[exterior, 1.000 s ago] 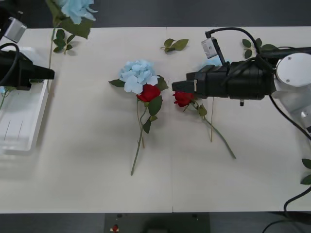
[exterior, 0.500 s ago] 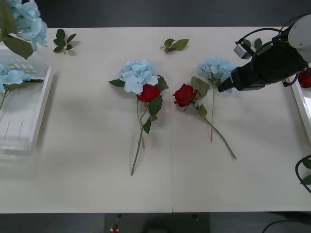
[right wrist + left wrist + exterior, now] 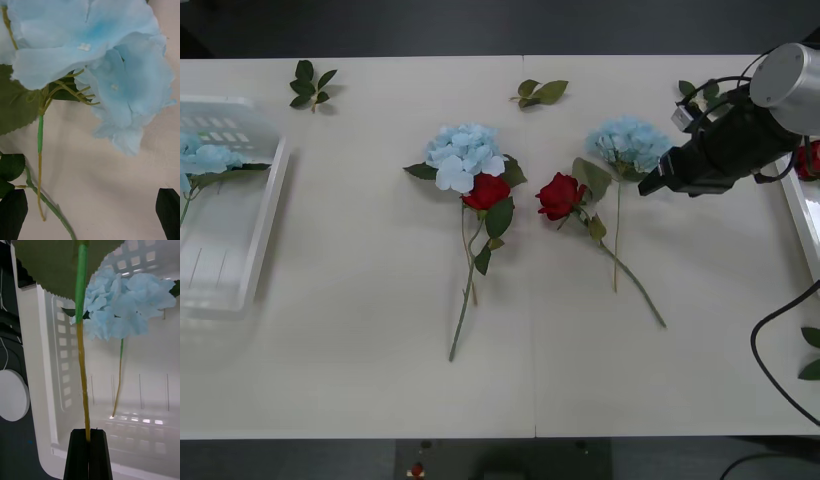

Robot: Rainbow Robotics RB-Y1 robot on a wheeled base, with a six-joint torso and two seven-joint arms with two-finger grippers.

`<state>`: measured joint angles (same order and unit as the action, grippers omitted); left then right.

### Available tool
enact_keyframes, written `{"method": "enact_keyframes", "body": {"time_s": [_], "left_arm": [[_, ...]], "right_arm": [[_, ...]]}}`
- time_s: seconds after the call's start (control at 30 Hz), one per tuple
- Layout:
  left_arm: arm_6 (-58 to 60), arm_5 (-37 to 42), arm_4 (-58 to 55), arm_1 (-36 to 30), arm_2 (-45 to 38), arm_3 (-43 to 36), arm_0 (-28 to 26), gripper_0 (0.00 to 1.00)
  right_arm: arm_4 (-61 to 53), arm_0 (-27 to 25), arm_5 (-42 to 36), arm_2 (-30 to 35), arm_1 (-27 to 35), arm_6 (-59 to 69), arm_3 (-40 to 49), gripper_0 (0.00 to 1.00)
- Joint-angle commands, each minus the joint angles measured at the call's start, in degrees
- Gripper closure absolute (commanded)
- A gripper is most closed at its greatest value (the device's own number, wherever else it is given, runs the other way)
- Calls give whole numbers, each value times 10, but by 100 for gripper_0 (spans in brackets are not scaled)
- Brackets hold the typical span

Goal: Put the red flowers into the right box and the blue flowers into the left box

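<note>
No readable text, labels, brands, numbers or signs on anything in view.

The right box [image 3: 802,215] is cut by the front view's edge, so I see just a strip of its rim and a sliver of the red flower [image 3: 810,160] lying beside my right arm. The left box [image 3: 240,270] loses its far side to the opposite edge, which also clips the blue flower [image 3: 202,158] inside it. My left gripper [image 3: 89,453] pinches a stem [image 3: 83,363] above that box, but its bloom runs out of view.
</note>
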<state>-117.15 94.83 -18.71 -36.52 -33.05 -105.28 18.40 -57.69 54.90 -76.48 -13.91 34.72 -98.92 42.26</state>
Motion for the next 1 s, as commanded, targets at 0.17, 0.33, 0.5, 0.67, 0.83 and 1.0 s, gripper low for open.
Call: {"method": "enact_keyframes", "body": {"time_s": [0.17,0.33,0.5,0.67,0.83,1.0], "left_arm": [[47,-71,75,-18,71,90,15,100],[47,-92,81,-18,77,145,20,100],[48,-113,91,-18,83,181,27,100],[48,-131,98,-18,86,185,27,75],[45,-133,91,-18,89,177,27,0],[32,-85,63,-17,89,135,26,0]], "right_arm": [[15,26,32,-6,-28,82,7,0],[15,29,43,-6,-45,87,8,0],[21,30,58,-6,-61,98,8,0],[27,29,78,-6,-76,108,7,0],[37,29,86,-5,-88,118,7,0],[43,29,93,-5,-96,126,5,0]]}}
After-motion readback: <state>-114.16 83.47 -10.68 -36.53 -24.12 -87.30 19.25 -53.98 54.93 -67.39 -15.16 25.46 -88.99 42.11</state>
